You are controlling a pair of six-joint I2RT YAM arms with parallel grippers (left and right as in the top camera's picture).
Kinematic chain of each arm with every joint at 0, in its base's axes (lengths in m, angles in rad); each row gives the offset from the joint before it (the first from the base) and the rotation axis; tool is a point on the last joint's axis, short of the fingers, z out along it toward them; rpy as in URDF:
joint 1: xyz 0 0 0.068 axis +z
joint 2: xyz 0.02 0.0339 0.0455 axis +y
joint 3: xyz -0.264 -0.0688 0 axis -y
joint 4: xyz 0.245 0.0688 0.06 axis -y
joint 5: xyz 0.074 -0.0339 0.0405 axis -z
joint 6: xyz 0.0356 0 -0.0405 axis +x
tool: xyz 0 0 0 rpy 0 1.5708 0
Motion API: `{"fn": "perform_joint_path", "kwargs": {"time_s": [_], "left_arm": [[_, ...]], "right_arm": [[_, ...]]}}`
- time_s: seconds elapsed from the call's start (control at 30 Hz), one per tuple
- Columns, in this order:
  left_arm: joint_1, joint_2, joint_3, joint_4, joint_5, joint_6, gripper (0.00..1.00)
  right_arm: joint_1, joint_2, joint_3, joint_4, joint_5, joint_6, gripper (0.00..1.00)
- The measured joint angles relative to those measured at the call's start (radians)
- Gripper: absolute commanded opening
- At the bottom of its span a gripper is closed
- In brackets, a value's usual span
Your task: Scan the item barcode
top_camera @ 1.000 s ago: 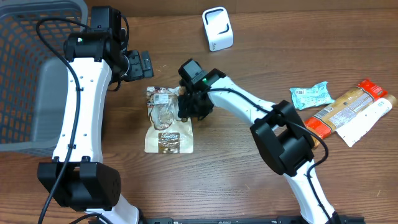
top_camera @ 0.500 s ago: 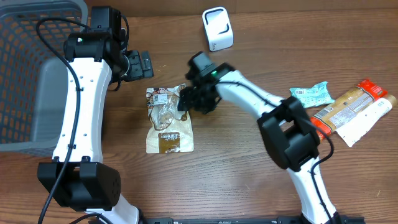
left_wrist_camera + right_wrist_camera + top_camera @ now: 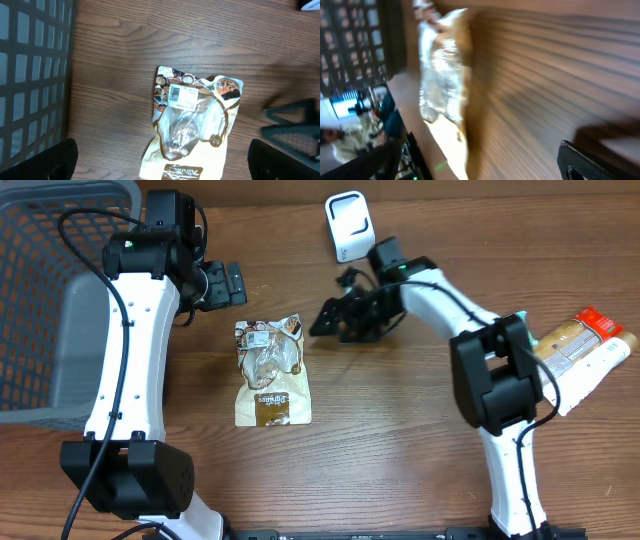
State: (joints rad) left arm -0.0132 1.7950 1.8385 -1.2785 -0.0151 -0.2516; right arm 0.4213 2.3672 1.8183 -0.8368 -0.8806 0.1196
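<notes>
Pouch (image 3: 270, 375), label (image 3: 182, 93) upward, on counter (image 3: 400, 440), just ahead of right claw (image 3: 328, 320), long axis across its reach; left claw (image 3: 228, 283) slightly farther. The 2 claws gape, empty.

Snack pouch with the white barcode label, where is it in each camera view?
Overhead: snack pouch left of centre, lying flat.
Left wrist: snack pouch centre, running off bottom.
Right wrist: snack pouch blurred, upper left.
Landmark: grey basket, at left in all.
</notes>
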Motion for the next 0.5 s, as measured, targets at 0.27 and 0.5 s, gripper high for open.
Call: {"fn": "perform_joint_path", "kwargs": {"time_s": [0.27,0.5], "left_arm": [[0.000,0.000,0.000,0.000,0.000,0.000,0.99],[0.000,0.000,0.000,0.000,0.000,0.000,1.00]], "right_arm": [[0.212,0.006,-0.072,0.286,0.029,0.171,0.86],[0.282,0.059,-0.074,0.368,0.054,0.329,0.17]]}}
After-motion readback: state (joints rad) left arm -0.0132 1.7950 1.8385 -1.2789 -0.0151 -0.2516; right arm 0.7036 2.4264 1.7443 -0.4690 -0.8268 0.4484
